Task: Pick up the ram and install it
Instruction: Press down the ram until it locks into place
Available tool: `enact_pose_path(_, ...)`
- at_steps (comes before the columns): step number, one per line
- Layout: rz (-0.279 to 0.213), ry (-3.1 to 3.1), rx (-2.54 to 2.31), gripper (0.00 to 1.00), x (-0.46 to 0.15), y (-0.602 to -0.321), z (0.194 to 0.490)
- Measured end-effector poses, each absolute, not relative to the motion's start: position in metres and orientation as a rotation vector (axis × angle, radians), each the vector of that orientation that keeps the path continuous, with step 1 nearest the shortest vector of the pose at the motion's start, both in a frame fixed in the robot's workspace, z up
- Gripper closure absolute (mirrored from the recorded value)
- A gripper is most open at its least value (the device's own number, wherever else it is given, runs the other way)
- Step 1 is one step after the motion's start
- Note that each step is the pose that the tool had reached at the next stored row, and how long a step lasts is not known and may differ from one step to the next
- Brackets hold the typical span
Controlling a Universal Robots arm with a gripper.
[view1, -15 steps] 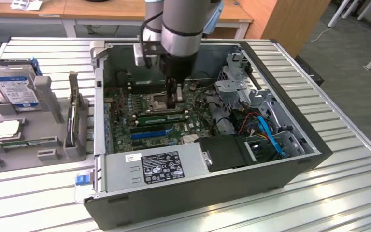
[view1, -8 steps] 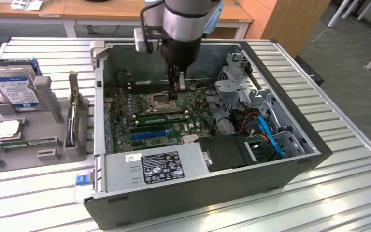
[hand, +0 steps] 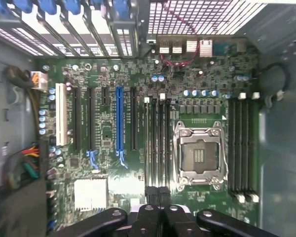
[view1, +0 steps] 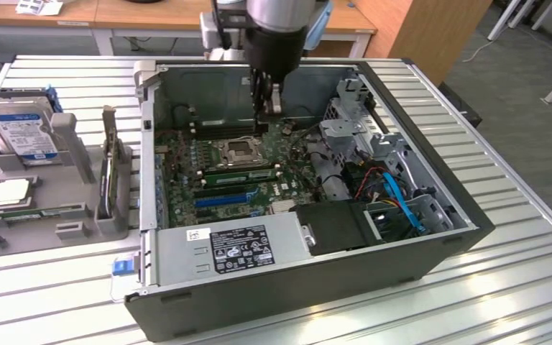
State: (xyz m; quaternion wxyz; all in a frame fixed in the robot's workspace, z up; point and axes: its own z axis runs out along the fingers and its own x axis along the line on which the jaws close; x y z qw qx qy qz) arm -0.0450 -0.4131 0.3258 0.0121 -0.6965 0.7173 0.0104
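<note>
Over the near memory slots, the gripper [view1: 272, 109] hovered empty, fingers pressed together, while the ram [view1: 241, 175] looked stood in a slot just on the near side of the CPU socket [view1: 235, 149], so seating it wanted square, even pressure along its top edge.

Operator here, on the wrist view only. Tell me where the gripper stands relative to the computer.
Observer: The gripper hangs inside the open computer case, its shut fingers pointing down at the motherboard near the end of the memory slots beside the CPU socket.
Operator: Report what sits outside the case.
Observer: On the exterior view's left, a grey holder stands on the slatted metal table, with a blue-labelled hard drive propped up in it.
</note>
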Motion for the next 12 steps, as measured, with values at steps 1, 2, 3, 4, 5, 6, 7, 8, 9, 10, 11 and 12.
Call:
enact_pose_path(1, 0.033, 2.236, -2.171, 0.89, -0.045, -0.413, 0.330)
enact_pose_path(2, 0.032, 2.236, -2.172, 0.89, -0.044, -0.413, 0.335)
enact_pose_path(3, 0.032, 2.236, -2.172, 0.89, -0.044, -0.413, 0.340)
enact_pose_path(4, 0.033, 2.236, -2.171, 0.89, -0.044, -0.413, 0.344)
enact_pose_path(5, 0.033, 2.236, -2.172, 0.89, -0.043, -0.413, 0.349)
enact_pose_path(6, 0.032, 2.237, -2.172, 0.89, -0.043, -0.413, 0.352)
enact_pose_path(7, 0.032, 2.236, -2.172, 0.89, -0.043, -0.413, 0.352)
enact_pose_path(8, 0.032, 2.236, -2.172, 0.89, -0.043, -0.413, 0.352)
enact_pose_path(9, 0.032, 2.236, -2.172, 0.89, -0.043, -0.413, 0.352)
enact_pose_path(10, 0.032, 2.236, -2.173, 0.89, -0.043, -0.413, 0.352)
enact_pose_path(11, 0.032, 2.236, -2.173, 0.89, -0.043, -0.413, 0.352)
enact_pose_path(12, 0.032, 2.235, -2.173, 0.89, -0.043, -0.413, 0.352)
